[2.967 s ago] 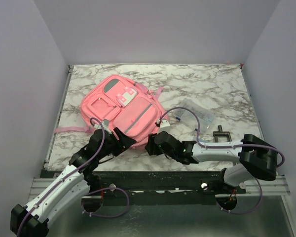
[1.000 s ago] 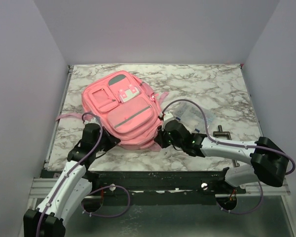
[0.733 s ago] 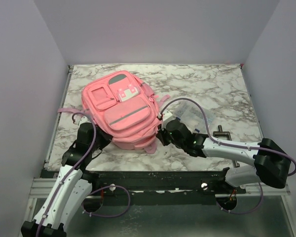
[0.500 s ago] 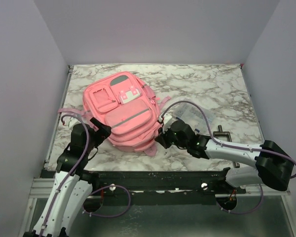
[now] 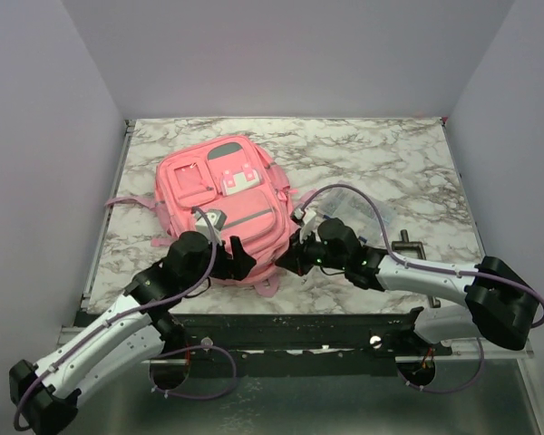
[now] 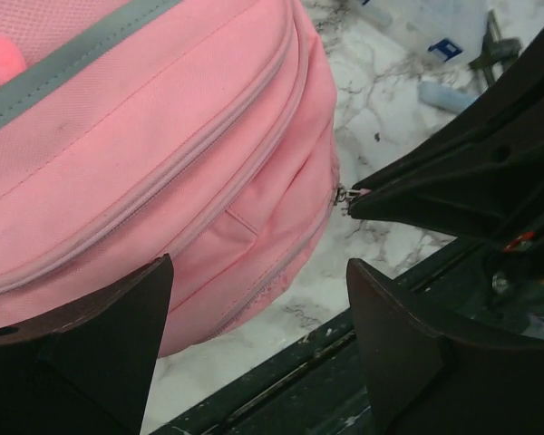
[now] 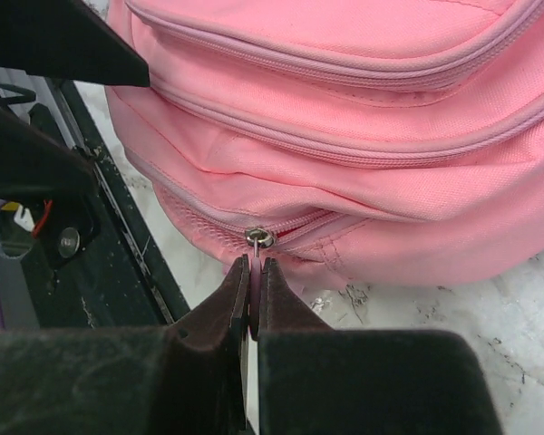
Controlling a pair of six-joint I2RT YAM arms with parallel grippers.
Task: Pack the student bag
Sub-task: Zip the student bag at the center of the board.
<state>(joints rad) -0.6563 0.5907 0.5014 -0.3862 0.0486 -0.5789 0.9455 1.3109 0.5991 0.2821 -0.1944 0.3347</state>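
Student bag [image 5: 225, 195] lies front-up on the marble worktop [image 5: 390, 154]. At the bag's near end we note the right pincer [image 7: 253, 270] pinched tight on a zipper pull [image 7: 257, 237]. Left pincer [image 6: 258, 299] stands wide just beside that end, holding nothing.

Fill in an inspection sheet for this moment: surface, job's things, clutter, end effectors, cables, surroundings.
Surface: marble table, no spill seen.
Job's things: student bag lies flat with its front pockets facing up; its zipper pull sits at the near edge.
Clutter: clear plastic pouch and small black tool lie right of the bag, apart from it.
End effectors: left end effector open over the bag's near edge, holding nothing; right end effector shut on the zipper pull.
Cables: a purple cable runs along each arm; the right one arches over the pouch.
Surroundings: grey walls on three sides; black rail along the near edge.
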